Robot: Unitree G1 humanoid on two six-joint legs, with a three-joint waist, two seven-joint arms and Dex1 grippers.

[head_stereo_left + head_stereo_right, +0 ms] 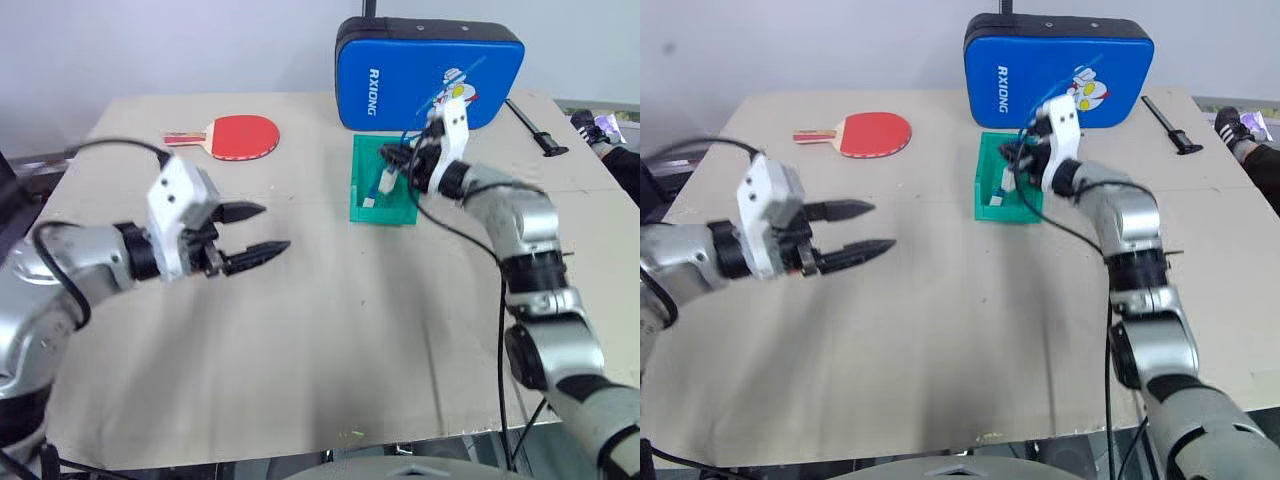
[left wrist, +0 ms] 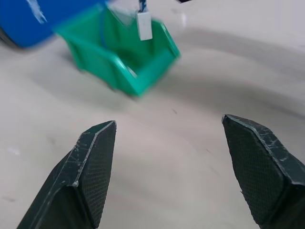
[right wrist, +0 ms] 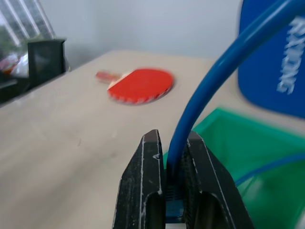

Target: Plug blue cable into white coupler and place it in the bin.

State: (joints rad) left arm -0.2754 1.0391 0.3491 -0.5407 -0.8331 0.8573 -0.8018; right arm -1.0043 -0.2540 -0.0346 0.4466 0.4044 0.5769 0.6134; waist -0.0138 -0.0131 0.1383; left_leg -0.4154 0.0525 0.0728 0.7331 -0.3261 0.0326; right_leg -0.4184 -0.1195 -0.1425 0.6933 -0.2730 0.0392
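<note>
Bare table between the arms, blue case walling behind bin, paddle aside

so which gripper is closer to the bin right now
Right. The right gripper is over the bin, shut on the blue cable that hangs into it. The left gripper is open, empty, well off to the bin's left above the table.

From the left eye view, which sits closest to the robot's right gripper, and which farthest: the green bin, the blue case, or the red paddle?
From the right gripper:
1. Green bin, directly beneath it.
2. Blue padded case, just behind the bin.
3. Red paddle, far off toward the robot's left.
</note>
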